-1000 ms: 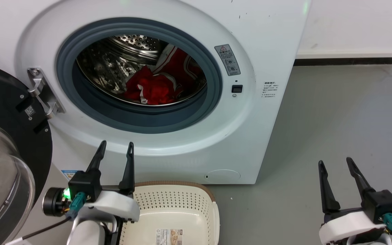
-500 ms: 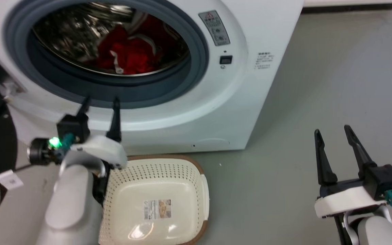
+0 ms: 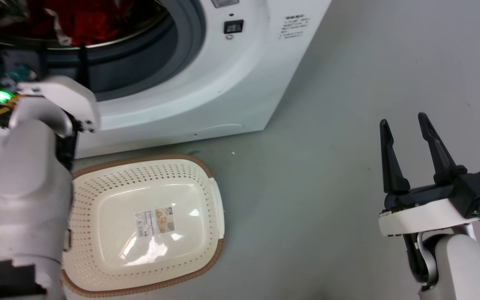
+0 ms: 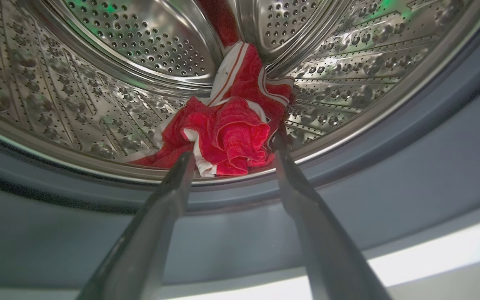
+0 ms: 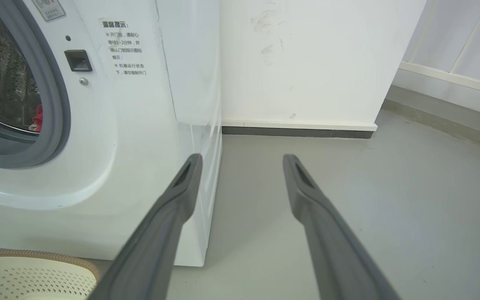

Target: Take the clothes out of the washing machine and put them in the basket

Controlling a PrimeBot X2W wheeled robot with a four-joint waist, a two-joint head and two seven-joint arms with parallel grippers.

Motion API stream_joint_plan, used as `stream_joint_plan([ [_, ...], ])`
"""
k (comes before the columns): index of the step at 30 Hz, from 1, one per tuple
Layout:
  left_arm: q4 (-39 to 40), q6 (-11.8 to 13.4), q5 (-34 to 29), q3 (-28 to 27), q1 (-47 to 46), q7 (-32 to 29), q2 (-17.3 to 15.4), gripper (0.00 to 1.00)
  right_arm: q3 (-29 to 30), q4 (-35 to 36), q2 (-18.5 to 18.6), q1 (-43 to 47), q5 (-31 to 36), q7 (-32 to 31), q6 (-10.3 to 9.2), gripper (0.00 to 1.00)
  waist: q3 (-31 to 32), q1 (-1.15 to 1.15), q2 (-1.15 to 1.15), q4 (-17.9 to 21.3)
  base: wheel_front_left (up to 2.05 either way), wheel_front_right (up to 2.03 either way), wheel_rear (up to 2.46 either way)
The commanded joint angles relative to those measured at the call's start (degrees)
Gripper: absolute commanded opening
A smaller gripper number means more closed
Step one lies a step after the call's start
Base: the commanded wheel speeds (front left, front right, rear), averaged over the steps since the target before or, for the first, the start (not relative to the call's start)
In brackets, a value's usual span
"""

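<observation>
Plainly nearer, the left gripper [image 4: 233, 150] points its spread, empty fingers [image 4: 169, 200] straight at the red clothes [image 4: 227, 129] heaped low inside the washing machine [image 3: 206, 83], while the right gripper [image 3: 403, 119], also spread, hangs well aside.

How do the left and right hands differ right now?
1. The left hand is at the mouth of the washer; the right hand hangs over the floor beside it.
2. The left hand points at the clothes; the right hand points toward the wall.
Both are open, holding nothing.
</observation>
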State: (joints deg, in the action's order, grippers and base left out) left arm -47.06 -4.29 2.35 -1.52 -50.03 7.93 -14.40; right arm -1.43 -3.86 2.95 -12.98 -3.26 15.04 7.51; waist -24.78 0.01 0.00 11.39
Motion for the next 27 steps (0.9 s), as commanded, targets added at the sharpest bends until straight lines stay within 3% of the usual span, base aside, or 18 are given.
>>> stream_joint_plan([
  [1,-0.9,0.12,-0.05,-0.11,-2.09,-0.46,-1.4,1.0,-0.42,0.24,-0.13,-1.24,-0.38,0.21,-0.04,1.0,-2.76,-0.01,0.0,2.58,0.0,0.0,0.0],
  [9,-7.9,-0.46,-1.62,1.2,-13.51,-6.13,-6.78,1.0,-2.31,0.75,-0.13,-3.27,-3.09,0.21,-0.04,1.0,-6.68,-0.01,0.0,6.1,0.0,0.0,0.0],
  [15,-11.01,-1.41,-3.41,3.62,-22.5,-14.15,-11.05,1.0,-4.0,1.23,-0.14,-4.51,-5.11,0.2,-0.04,1.0,-10.55,-0.01,0.0,8.98,0.0,0.0,0.0],
  [20,-12.93,-2.49,-4.09,5.44,-29.11,-22.6,-14.53,1.0,-4.85,1.71,-0.13,-5.27,-6.83,0.2,-0.04,1.0,-13.57,-0.01,0.0,11.21,0.0,0.0,0.0],
  [27,-15.39,-3.07,-2.94,7.58,-36.37,-39.3,-16.62,1.0,-5.47,2.15,-0.13,-5.57,-7.88,0.2,-0.04,1.0,-16.24,-0.01,0.0,12.5,0.0,0.0,0.0],
])
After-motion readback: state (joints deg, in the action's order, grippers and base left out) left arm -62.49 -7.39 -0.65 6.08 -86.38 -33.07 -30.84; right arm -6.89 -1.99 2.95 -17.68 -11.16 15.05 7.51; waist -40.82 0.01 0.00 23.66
